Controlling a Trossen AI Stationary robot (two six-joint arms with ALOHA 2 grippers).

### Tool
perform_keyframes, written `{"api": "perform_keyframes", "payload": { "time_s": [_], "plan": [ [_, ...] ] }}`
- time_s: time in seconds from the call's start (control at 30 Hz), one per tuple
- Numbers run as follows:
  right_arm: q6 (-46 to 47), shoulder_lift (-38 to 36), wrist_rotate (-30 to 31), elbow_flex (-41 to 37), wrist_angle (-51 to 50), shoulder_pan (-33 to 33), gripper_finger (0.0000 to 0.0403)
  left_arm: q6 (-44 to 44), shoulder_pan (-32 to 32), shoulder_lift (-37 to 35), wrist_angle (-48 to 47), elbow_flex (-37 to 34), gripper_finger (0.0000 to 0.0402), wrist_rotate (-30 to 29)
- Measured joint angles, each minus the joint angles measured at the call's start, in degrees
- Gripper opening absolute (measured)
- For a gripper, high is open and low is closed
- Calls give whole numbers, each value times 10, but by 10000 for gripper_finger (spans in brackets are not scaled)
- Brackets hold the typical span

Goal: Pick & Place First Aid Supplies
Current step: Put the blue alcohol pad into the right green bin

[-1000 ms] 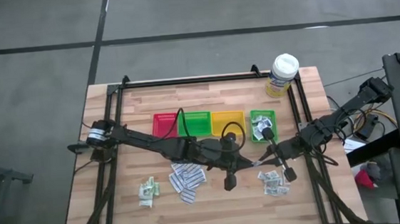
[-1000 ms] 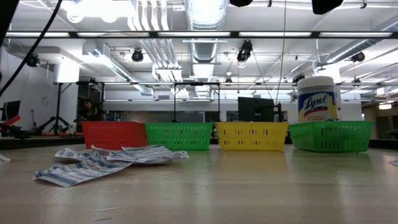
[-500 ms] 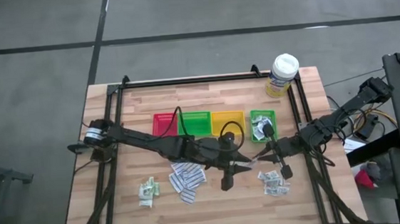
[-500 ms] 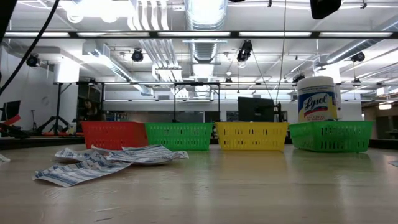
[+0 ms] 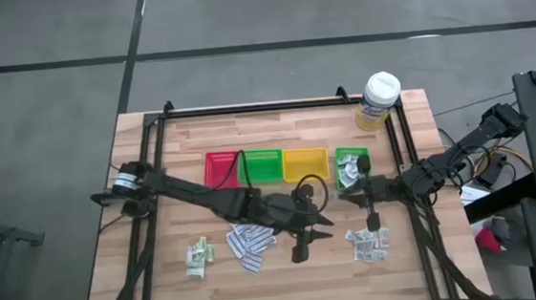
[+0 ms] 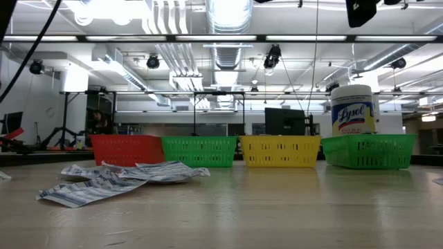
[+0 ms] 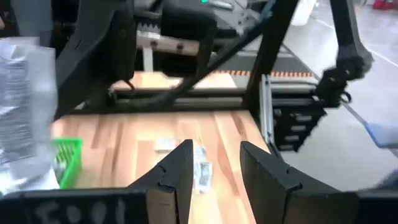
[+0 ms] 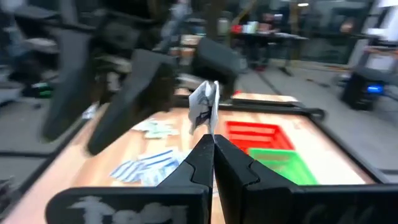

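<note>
The right gripper pinched a small printed packet upright above its fingertips; left gripper stood open. The tub read "Lysol".

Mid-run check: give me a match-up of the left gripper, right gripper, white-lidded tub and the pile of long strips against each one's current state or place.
Things:
1. left gripper
2. right gripper
3. tub
4. pile of long strips

States or places:
a. shut on a small packet
b. standing at the far right corner of the table
c. open, nothing between the fingers
d. lying on the bare wood, on the near side of the trays

Pairs: 1-c, 2-a, 3-b, 4-d
</note>
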Motion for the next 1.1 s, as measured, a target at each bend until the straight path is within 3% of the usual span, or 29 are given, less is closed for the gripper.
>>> {"api": "perform_keyframes", "payload": {
  "time_s": [0.23, 0.5, 1.1],
  "plan": [
    [-24, 22, 26, 0, 49, 1, 8, 70, 10, 28, 87, 0, 126, -3],
    [-19, 50, 28, 0, 46, 1, 8, 78, 15, 29, 85, 0, 126, -42],
    [-28, 48, 29, 0, 45, 2, 8, 154, -4, 28, 52, 0, 124, -239]
  ]
}}
